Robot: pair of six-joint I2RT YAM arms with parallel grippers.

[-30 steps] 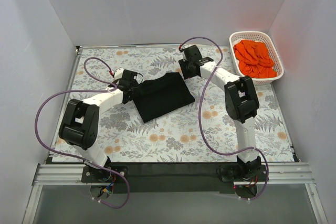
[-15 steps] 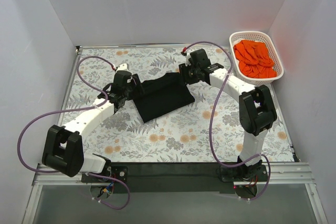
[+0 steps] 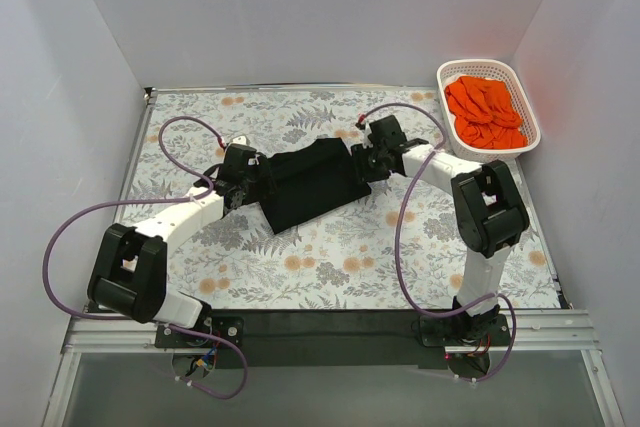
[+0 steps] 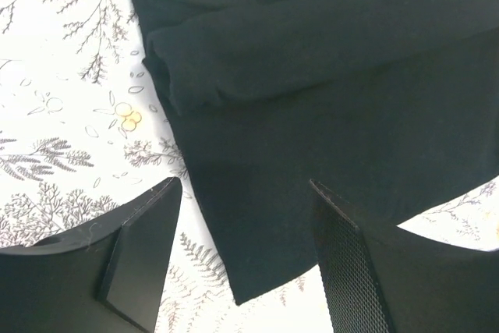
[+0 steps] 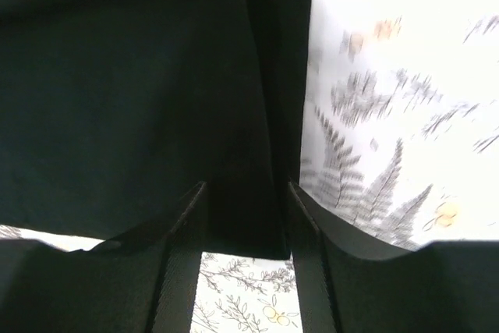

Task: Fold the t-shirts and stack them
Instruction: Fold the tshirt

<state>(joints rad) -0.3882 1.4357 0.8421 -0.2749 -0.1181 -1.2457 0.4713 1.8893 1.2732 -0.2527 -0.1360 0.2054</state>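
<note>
Floral table [image 3: 300, 277]. 1 folded black t-shirt [image 3: 310, 185] lies flat between both grippers. Basket [image 3: 470, 64] of orange t-shirts [image 3: 485, 107] sits well beyond the right jaws. Left gripper [image 4: 245, 189]: jaws wide apart, astride the shirt's edge. Right gripper [image 5: 246, 186]: narrow gap, cloth-filled; cannot tell whether it pinches.
</note>
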